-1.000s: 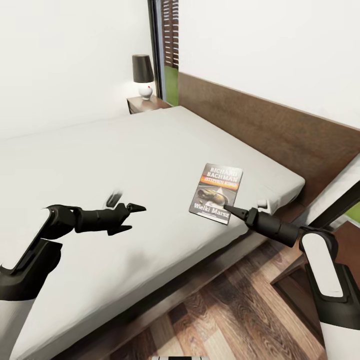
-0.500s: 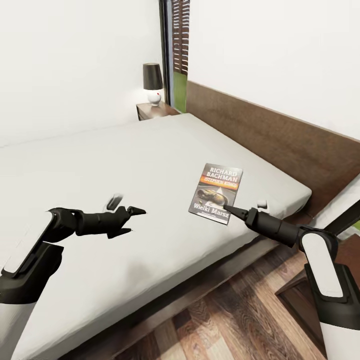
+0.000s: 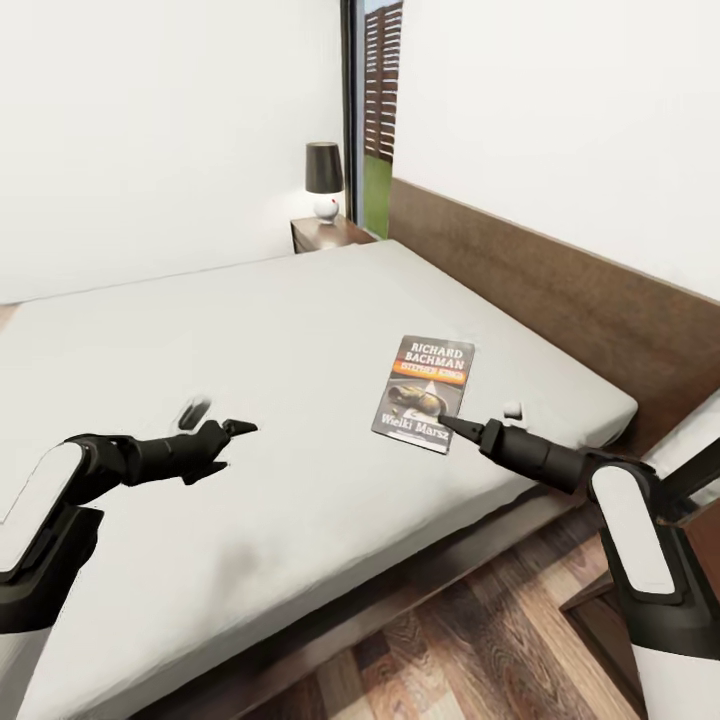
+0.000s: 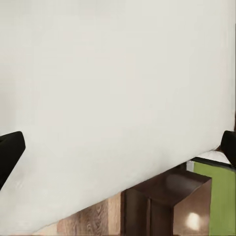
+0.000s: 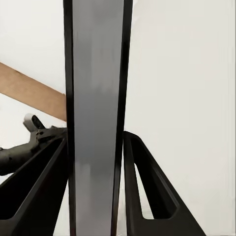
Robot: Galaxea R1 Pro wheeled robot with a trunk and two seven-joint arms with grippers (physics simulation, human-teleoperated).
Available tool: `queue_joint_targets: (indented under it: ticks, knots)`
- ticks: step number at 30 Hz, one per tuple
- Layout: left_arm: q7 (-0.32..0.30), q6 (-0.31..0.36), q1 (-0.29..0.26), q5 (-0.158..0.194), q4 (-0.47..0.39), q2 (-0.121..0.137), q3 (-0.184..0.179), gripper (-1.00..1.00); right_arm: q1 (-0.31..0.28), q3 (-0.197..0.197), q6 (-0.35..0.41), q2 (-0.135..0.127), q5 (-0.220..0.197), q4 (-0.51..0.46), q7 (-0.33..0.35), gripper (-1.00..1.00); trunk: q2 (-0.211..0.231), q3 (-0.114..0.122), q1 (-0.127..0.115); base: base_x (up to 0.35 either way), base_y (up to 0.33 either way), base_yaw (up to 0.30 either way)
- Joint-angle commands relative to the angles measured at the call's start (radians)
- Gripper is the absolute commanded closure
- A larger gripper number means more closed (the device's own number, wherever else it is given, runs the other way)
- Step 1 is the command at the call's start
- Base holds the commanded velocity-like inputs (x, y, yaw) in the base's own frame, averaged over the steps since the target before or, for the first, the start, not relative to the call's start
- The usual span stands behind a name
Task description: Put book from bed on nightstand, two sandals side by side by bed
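Note:
The book (image 3: 422, 392), dark with white "RICHARD BACHMAN" lettering and an orange band, is over the pale mattress of the bed (image 3: 250, 330), near its headboard end. My right gripper (image 3: 445, 424) is shut on the book's near edge. In the right wrist view the book (image 5: 96, 98) stands edge-on between the two fingers (image 5: 147, 191). My left gripper (image 3: 232, 445) hovers open over the middle of the mattress, and its fingertips (image 4: 10, 152) sit far apart. A nightstand (image 3: 330, 232) stands at the far side of the bed. The sandals are out of view.
A black-shaded lamp (image 3: 323, 180) stands on the far nightstand beside the tall window (image 3: 375, 120). The brown headboard (image 3: 560, 290) runs along the right. Wood-plank floor (image 3: 470, 640) lies below the bed's near edge. A dark brown cabinet (image 4: 167, 201) shows past the mattress edge.
The whole view has shifted, so the camera moved. The book stayed with my right gripper and slid away from the mattress corner. My left gripper moved lower and to the left.

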Motion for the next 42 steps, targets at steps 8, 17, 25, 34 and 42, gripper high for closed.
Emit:
queue_joint_targets:
  ticks: [8, 17, 25, 34, 42]
  knots:
    - [-0.017, -0.003, 0.032, -0.01, 0.0, 0.004, 0.031, -1.0, -0.002, 0.036, 0.004, 0.0, 0.006, 0.003, -0.003, 1.0, 0.056, 0.036, -0.031, 0.0, 0.0, 0.11]
    - [-0.02, -0.003, 0.037, -0.017, 0.0, 0.006, 0.035, -1.0, -0.002, 0.043, 0.004, 0.001, 0.006, 0.003, -0.004, 1.0, 0.119, 0.078, -0.065, 0.0, 0.0, 0.11]
    - [-0.02, -0.003, 0.058, -0.018, 0.005, 0.006, 0.084, -1.0, -0.005, 0.048, 0.004, 0.002, 0.006, 0.003, -0.004, 1.0, 0.175, 0.115, -0.096, 0.0, 0.0, 0.11]
    - [-0.022, 0.003, 0.092, -0.018, 0.001, 0.007, 0.166, -1.0, -0.008, 0.1, 0.004, 0.002, 0.007, 0.004, -0.005, 1.0, 0.238, 0.156, -0.131, 0.0, 0.0, 0.11]
    - [-0.032, 0.027, 0.133, -0.018, -0.001, 0.02, 0.248, -1.0, -0.01, 0.122, 0.004, 0.002, 0.007, 0.006, -0.006, 1.0, 0.294, 0.193, -0.161, 0.0, 0.0, 0.11]
